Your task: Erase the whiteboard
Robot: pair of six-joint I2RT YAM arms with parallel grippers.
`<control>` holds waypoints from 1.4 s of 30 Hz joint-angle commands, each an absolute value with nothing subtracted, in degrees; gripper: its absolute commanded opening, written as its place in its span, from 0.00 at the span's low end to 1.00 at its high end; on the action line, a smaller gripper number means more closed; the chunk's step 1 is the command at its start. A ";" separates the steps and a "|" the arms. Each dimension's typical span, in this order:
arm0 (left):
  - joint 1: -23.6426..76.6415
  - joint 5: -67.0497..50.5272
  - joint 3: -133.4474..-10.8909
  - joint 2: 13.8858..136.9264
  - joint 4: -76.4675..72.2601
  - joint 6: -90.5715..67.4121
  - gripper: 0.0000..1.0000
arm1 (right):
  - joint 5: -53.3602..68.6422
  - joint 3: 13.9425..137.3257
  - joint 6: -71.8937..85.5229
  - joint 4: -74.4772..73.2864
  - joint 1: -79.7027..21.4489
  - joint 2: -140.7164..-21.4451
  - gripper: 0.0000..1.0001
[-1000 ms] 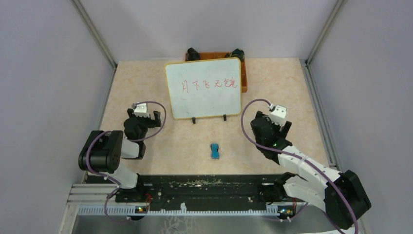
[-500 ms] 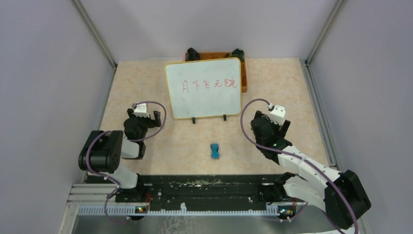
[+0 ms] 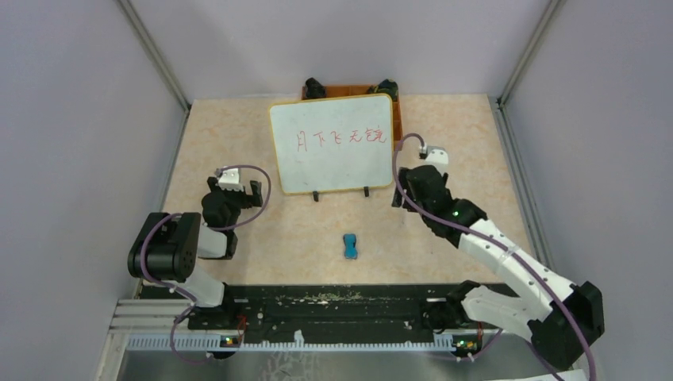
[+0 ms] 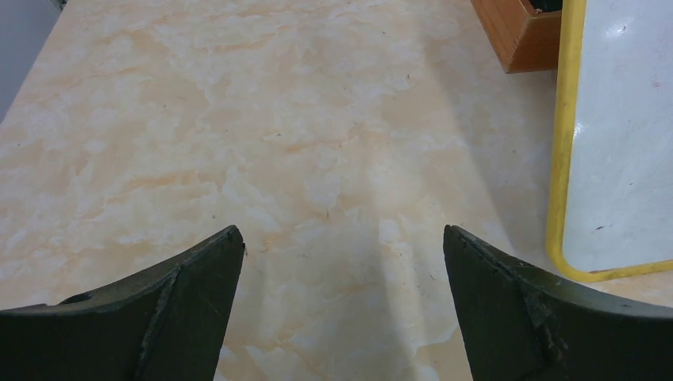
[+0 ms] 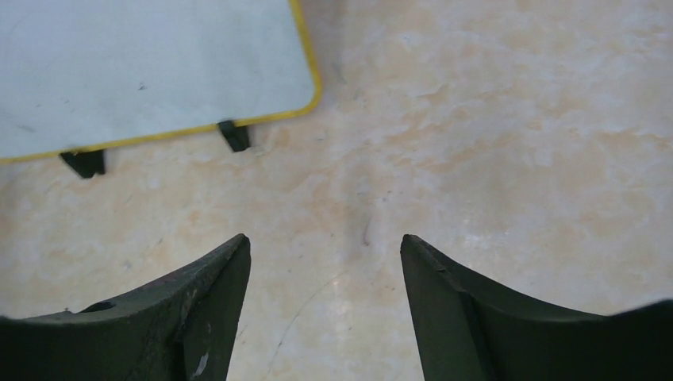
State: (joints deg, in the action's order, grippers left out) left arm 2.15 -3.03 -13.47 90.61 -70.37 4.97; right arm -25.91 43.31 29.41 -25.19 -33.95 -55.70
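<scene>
The whiteboard [image 3: 331, 144] stands on two black feet in the upper centre of the overhead view, just in front of the orange tray [image 3: 398, 127], with its red writing intact. The right arm is close to its lower right corner, so a nudge there would likely tip or slide the lightly propped board. The small blue object [image 3: 350, 245], probably the eraser, lies untouched lower centre on the surface [image 3: 476, 143]. The left arm's fingers [image 4: 182, 302] gape wide; the right arm's fingers [image 5: 198, 302] are also apart, and both hold nothing.
</scene>
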 commanded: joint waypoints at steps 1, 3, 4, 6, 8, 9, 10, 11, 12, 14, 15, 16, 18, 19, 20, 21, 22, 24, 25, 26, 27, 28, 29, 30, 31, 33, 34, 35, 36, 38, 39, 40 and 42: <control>2.30 -3.15 -14.33 91.08 -72.51 4.90 1.00 | -21.63 52.22 32.14 -39.62 -40.74 -61.57 0.70; 2.36 -3.19 -14.28 91.05 -72.51 4.92 1.00 | -24.18 55.50 33.40 -43.30 -45.56 -64.94 0.70; 2.36 -3.13 -14.28 91.05 -72.51 4.93 1.00 | -24.50 56.83 33.86 -44.17 -47.21 -66.88 0.70; 2.37 -3.16 -14.24 91.05 -72.51 4.90 1.00 | -24.10 58.84 34.32 -44.58 -50.14 -70.23 0.70; 2.32 -3.12 -14.25 91.09 -72.55 4.90 1.00 | -23.41 59.88 34.61 -43.59 -51.66 -73.02 0.70; 2.32 -3.14 -14.24 91.09 -72.52 4.87 1.00 | -22.60 60.02 34.74 -42.66 -52.08 -74.25 0.70; 2.37 -3.16 -14.24 91.05 -72.51 4.92 1.00 | -21.63 59.93 35.05 -41.60 -52.24 -75.27 0.70; 2.37 -3.13 -14.24 91.05 -72.51 4.91 1.00 | -20.72 59.63 35.44 -40.60 -52.45 -76.31 0.70; 2.31 -3.16 -14.27 91.05 -72.51 4.91 1.00 | -20.01 59.29 35.70 -39.30 -52.61 -77.02 0.69; 2.37 -3.14 -14.29 91.05 -72.51 4.92 1.00 | -18.71 58.50 36.22 -37.00 -53.07 -78.22 0.67; 2.37 -3.16 -14.32 91.03 -72.51 4.90 1.00 | -17.77 58.00 36.29 -35.63 -53.39 -78.83 0.67; 2.37 -3.21 -14.28 91.09 -72.51 4.89 1.00 | -16.90 57.69 36.34 -34.33 -53.98 -79.52 0.66; 2.37 -3.18 -14.33 91.06 -72.47 4.87 1.00 | -16.17 57.74 36.76 -32.67 -55.44 -81.35 0.66; 2.32 -3.14 -14.33 91.04 -72.51 4.87 1.00 | -16.22 58.13 36.96 -32.39 -56.22 -82.44 0.66; 2.34 -3.16 -14.33 91.05 -72.51 4.88 1.00 | -16.38 58.51 37.19 -32.27 -56.93 -83.62 0.66; 2.37 -3.12 -14.33 91.05 -72.51 4.89 1.00 | -16.43 58.84 37.38 -32.12 -57.55 -84.64 0.66; 2.35 -3.10 -14.33 91.01 -72.51 4.84 1.00 | -16.43 59.00 37.59 -31.81 -57.95 -85.73 0.66; 2.31 -3.16 -14.33 91.04 -72.51 4.92 1.00 | -16.10 58.91 38.04 -31.14 -58.30 -87.47 0.66; 2.37 -3.12 -14.33 91.05 -72.51 4.87 1.00 | -15.92 58.75 38.28 -30.60 -58.55 -88.12 0.66; 2.37 -3.14 -14.33 91.05 -72.51 4.88 1.00 | -15.58 58.39 38.54 -29.95 -58.80 -88.64 0.66; 2.36 -3.16 -14.32 91.05 -72.51 4.89 1.00 | -15.07 58.10 38.71 -29.41 -58.99 -89.02 0.66; 2.36 -3.12 -14.30 91.05 -72.51 4.89 1.00 | -14.90 57.92 38.96 -29.05 -59.24 -89.28 0.66; 2.36 -3.10 -14.32 91.05 -72.51 4.91 1.00 | -14.93 57.73 39.29 -28.70 -59.51 -89.51 0.66; 2.32 -3.16 -14.33 91.05 -72.51 4.91 1.00 | -14.81 57.51 39.47 -28.39 -59.71 -89.70 0.66; 2.37 -3.14 -14.35 91.04 -72.51 4.92 1.00 | -14.65 57.25 39.70 -27.94 -59.87 -89.78 0.66; 2.31 -3.16 -14.32 91.05 -72.51 4.88 1.00 | -14.26 56.89 39.93 -27.14 -60.02 -90.14 0.66; 2.34 -3.12 -14.26 91.05 -72.49 4.89 1.00 | -14.09 56.75 39.92 -26.86 -60.03 -90.56 0.65; 2.36 -3.16 -14.31 91.05 -72.51 4.91 1.00 | -14.01 56.70 39.90 -26.59 -60.05 -90.84 0.63; 2.37 -3.16 -14.32 91.05 -72.51 4.92 1.00 | -13.91 56.78 39.96 -26.43 -60.03 -91.48 0.62; 2.34 -3.16 -14.33 91.05 -72.51 4.90 1.00 | -13.81 56.88 39.95 -26.18 -60.03 -92.40 0.59; 2.32 -3.16 -14.33 91.05 -72.51 4.84 1.00 | -13.83 56.87 39.98 -26.07 -60.04 -92.83 0.58; 2.37 -3.16 -14.33 91.05 -72.51 4.88 1.00 | -13.86 56.90 40.01 -26.02 -60.09 -93.14 0.56; 2.33 -3.15 -14.33 91.05 -72.51 4.88 1.00 | -13.83 56.95 40.11 -25.87 -60.08 -93.72 0.54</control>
